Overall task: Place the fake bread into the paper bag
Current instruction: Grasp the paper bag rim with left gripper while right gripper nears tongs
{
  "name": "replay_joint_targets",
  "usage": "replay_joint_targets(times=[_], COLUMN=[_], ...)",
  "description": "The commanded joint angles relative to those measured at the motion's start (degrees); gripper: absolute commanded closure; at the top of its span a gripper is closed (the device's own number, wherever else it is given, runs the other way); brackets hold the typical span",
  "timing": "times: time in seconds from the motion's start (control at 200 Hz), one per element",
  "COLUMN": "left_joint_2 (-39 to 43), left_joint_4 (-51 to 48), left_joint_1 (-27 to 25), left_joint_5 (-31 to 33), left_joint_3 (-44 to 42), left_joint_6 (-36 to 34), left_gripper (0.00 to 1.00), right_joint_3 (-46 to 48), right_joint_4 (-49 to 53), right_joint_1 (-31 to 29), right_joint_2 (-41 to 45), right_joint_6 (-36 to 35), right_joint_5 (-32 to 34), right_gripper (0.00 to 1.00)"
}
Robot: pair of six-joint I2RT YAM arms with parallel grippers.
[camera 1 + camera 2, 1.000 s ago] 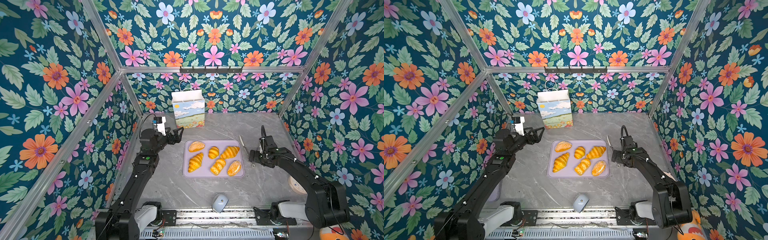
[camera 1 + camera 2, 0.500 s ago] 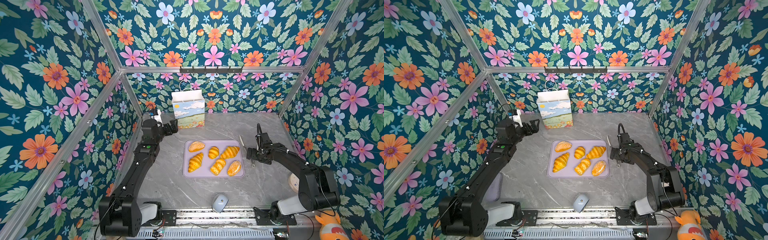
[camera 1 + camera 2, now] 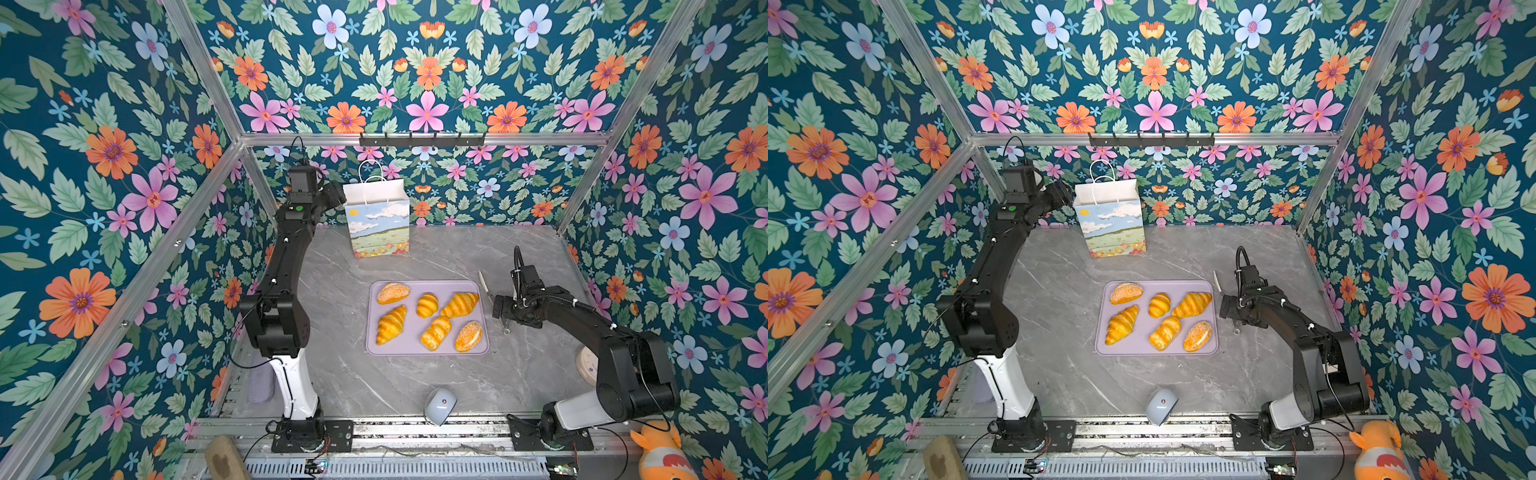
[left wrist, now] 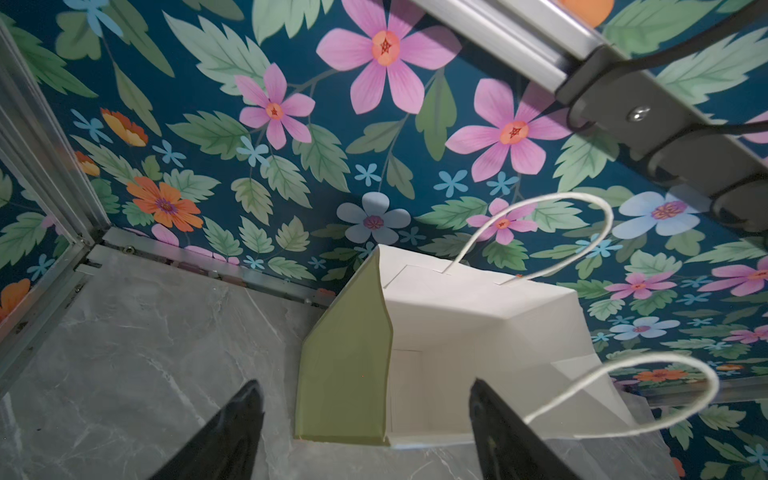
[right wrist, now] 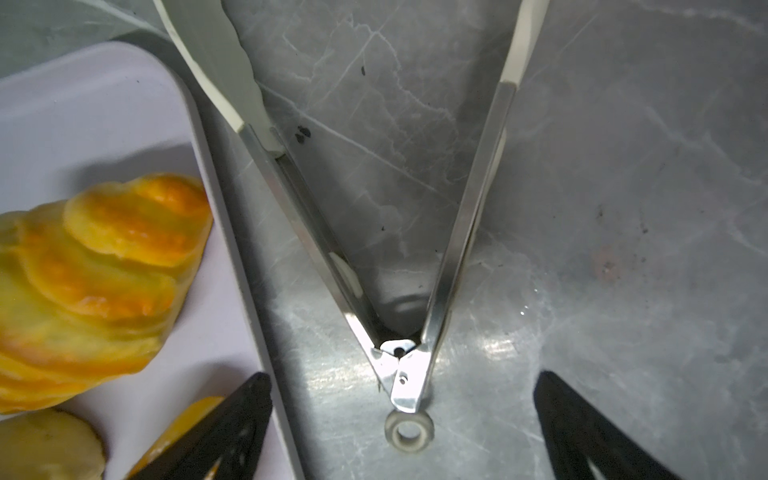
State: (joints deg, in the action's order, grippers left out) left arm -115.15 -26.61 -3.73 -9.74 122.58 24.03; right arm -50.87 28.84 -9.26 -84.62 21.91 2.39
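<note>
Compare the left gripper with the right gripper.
Height: the left gripper is up beside the open top of the paper bag; the right gripper sits low over the tabletop. Aim: the left gripper frames the bag's side wall, while the right gripper frames the hinge of the tongs. Both are open and hold nothing.

Paper bag (image 4: 457,324) mouth open (handles (image 4: 610,224) arch above).

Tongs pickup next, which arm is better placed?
Right: the right gripper is open over the tongs beside the tray; the left gripper is away at the paper bag.
</note>
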Motion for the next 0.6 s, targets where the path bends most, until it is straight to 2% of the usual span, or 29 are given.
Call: replay_joint_targets(times=[0.0,0.055,0.265,0.515,0.595], left_joint_2=[-5.09,-6.91,-10.6,-14.56,-14.67], left_joint_4=[-10.06,-10.83,-7.16,-7.12,-7.14], left_joint_1=[0.19,0.21,0.12,-0.14,-0.14], left_joint_5=[-2.03,-1.94,-4.59,-6.76,-6.51], left_joint_3=[9.06,11.94,12.56,15.57,15.58], left_joint_6=[-0.59,-1.15,-2.05,-3.0,-3.07], left_gripper=[0.26,0.28,0.36,0.51,0.6], right_joint_3=[0.49,0.69,0.99,0.94,0.95], right_joint_4=[-0.69,-0.78,-0.82,-0.85,-0.93], right_joint_1=[-0.06,-0.06,-0.06,-0.06,-0.06], right_joint_2=[0.75,1.02,1.99,2.04,1.91], right_joint_6=[0.15,0.2,0.24,0.15,0.18], right_joint_5=[-0.62,-0.51,-0.77,-1.26,-1.28], right_gripper=[0.01,0.01,0.01,0.01,0.01])
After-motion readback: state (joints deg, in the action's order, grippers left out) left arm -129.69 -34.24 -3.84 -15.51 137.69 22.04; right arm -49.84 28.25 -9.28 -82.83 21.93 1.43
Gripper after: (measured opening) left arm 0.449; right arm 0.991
